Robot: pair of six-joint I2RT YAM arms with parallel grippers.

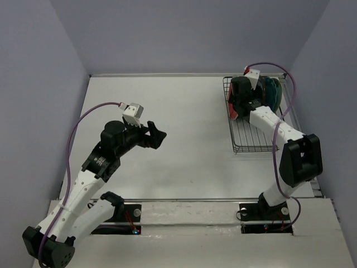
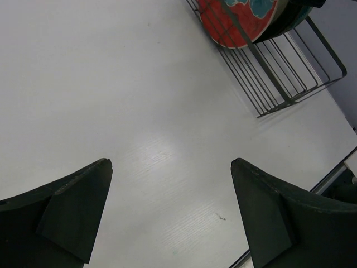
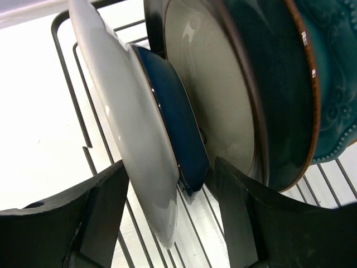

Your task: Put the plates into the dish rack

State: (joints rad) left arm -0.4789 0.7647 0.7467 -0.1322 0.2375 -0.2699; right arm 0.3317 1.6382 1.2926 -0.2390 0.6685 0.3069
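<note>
The black wire dish rack stands at the back right, and several plates stand on edge in its far half. In the top view a red-rimmed plate and teal plates show beside the right arm. The left wrist view shows the red plate with its teal flower pattern in the rack. My right gripper is open, its fingers either side of the rims of a pale plate and a dark blue plate. Beside them stand a cream plate, a dark teal plate and a scalloped teal plate. My left gripper is open and empty over the table.
The near half of the rack holds no plates. Grey walls close the table on the left, back and right. A metal rail runs along the near edge by the arm bases.
</note>
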